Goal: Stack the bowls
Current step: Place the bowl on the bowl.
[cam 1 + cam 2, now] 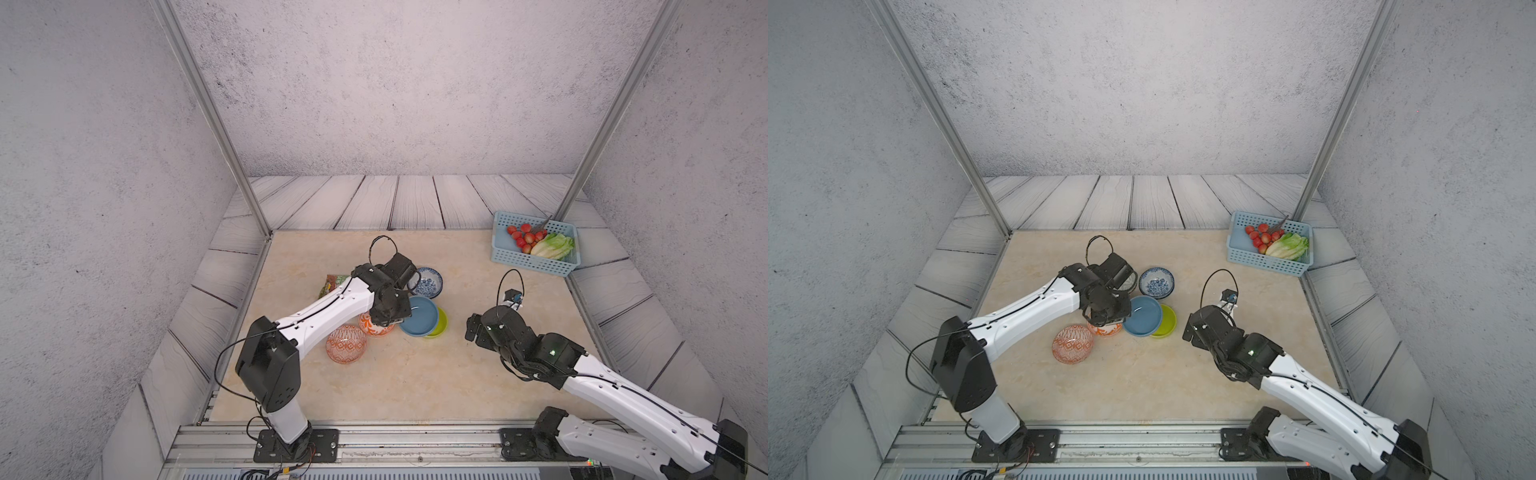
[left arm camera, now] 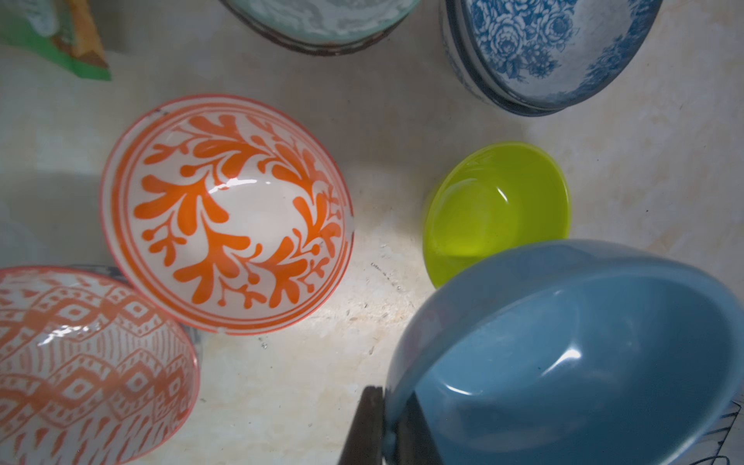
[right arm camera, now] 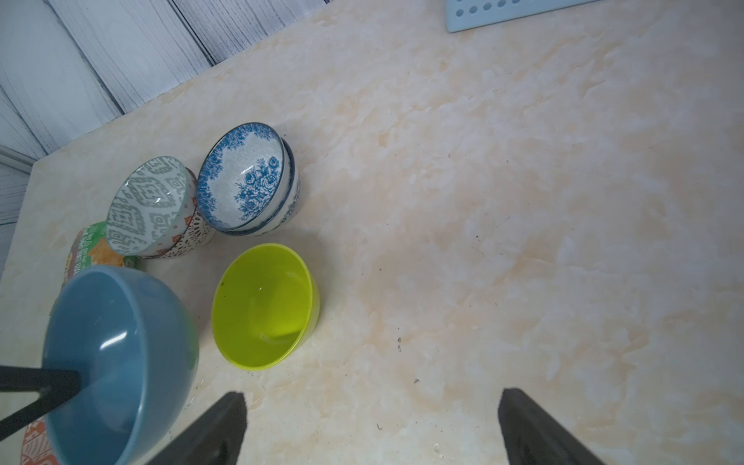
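Note:
My left gripper (image 2: 384,396) is shut on the rim of the plain blue bowl (image 1: 419,316), which hangs tilted beside and partly over the lime bowl (image 1: 440,328). Two orange-patterned bowls (image 2: 229,213) (image 2: 80,362) sit on the table close by. Behind them, two blue-floral bowls (image 3: 241,177) are nested together. The grey-green bowl (image 3: 149,205) sits in a white, dark-patterned bowl (image 3: 193,237). To the right of the lime bowl, my right gripper (image 3: 370,402) stands open over bare table with nothing between its fingers.
A green snack packet (image 1: 332,284) lies behind the left arm, next to the grey-green bowl. A light blue basket (image 1: 534,259) with tomatoes and lettuce stands at the back right corner. Wood-look walls border the marble tabletop (image 1: 415,374).

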### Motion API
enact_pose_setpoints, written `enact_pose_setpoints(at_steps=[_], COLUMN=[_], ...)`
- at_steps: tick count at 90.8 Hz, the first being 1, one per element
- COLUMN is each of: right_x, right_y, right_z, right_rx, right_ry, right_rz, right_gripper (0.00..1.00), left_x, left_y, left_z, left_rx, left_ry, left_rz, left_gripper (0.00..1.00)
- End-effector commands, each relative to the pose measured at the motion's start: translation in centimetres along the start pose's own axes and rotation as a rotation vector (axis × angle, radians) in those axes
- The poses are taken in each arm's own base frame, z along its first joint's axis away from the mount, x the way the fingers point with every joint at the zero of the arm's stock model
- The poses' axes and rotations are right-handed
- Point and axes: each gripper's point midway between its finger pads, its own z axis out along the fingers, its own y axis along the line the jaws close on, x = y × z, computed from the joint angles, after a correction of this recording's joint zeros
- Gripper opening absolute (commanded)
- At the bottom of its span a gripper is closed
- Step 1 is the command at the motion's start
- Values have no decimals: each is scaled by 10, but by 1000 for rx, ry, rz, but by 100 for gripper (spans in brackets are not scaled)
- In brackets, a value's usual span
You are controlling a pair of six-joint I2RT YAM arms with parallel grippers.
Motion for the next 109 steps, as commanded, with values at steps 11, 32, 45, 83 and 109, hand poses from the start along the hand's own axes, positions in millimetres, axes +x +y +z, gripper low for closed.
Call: enact_pose_setpoints(at_steps=[11,32,45,83,109], right_x=[-3,-3,-3,0,0], right_y=[1,3,3,7,9], right_z=[5,7,8,12,14], right_rx=[25,18,10,8,8], right_ry=[-16,-18,-21,-7,-2], right_rz=[-15,-18,-17,-30,-36], right_gripper=[99,99,99,99,99], left_x=[-8,-13,-20,-21,-19], left_y=[-28,-22,-22,-25,-22], left_z=[12,27,32,53,63], left_rx=[21,-48,-66,-72,-85], left_ry=[10,-4,-27,-8,7], left_rz=[41,31,30,21,17], left_gripper=[0,0,0,0,0])
